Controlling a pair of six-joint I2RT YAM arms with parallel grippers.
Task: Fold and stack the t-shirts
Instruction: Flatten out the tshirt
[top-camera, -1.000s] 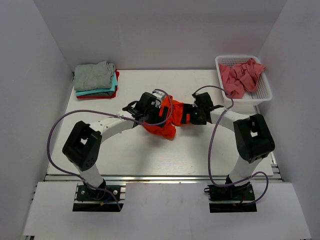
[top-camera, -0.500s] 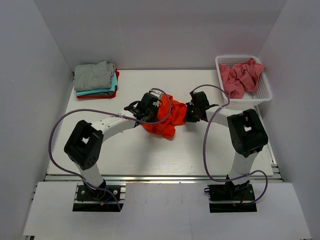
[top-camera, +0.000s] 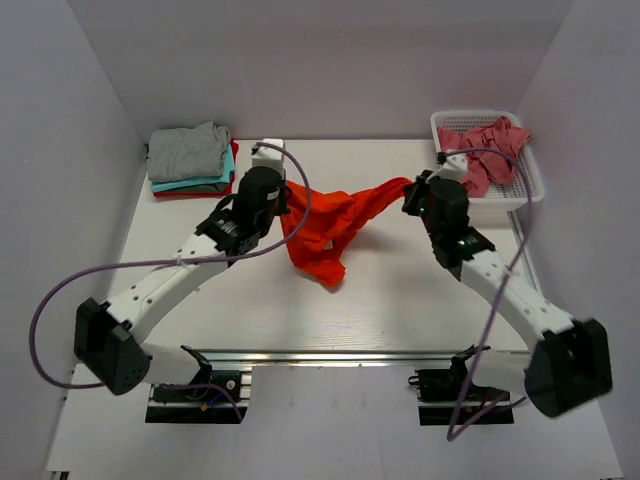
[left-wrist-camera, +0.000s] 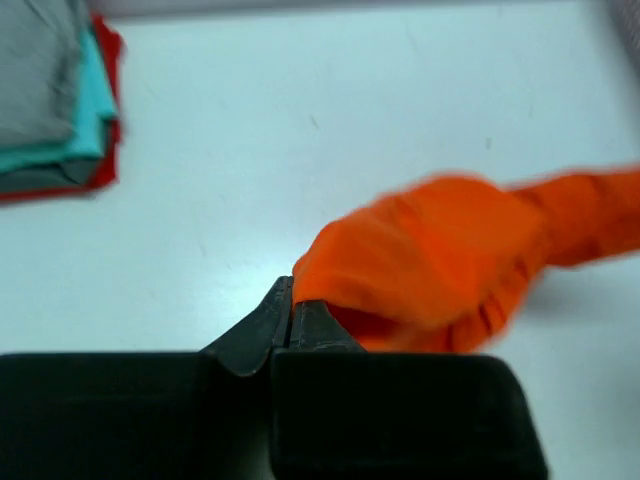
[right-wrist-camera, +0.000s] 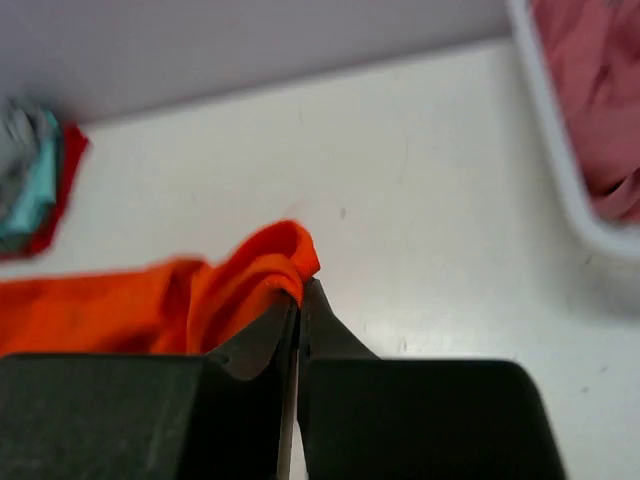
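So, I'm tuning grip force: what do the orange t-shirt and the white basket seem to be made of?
Orange t-shirt: soft matte cloth, likely a knit, since it drapes and bunches in folds. White basket: looks like rigid plastic, with straight walls pierced in a fine mesh.

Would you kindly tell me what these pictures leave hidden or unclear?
- Top view: sleeves and collar of the orange t-shirt, hidden in its bunched folds.
- Left wrist view: its far end, blurred and cut by the right edge.
- Right wrist view: the basket, mostly cropped.
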